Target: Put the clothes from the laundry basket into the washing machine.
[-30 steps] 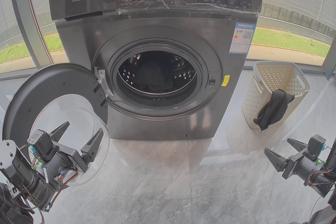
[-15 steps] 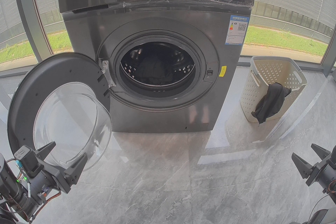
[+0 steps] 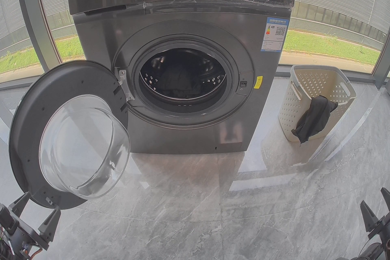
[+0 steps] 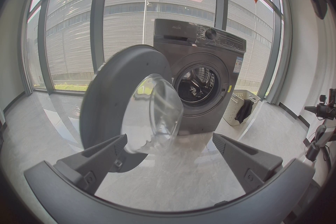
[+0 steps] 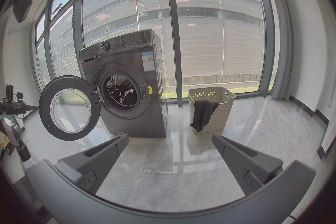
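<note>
Hanging low, left gripper (image 3: 39, 206) and right gripper (image 3: 373, 198) gape.

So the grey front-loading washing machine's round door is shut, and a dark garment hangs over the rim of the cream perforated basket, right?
Not quite: the head view shows the round door of the grey front-loading washing machine swung wide open. The dark garment does hang over the rim of the cream perforated basket.
</note>
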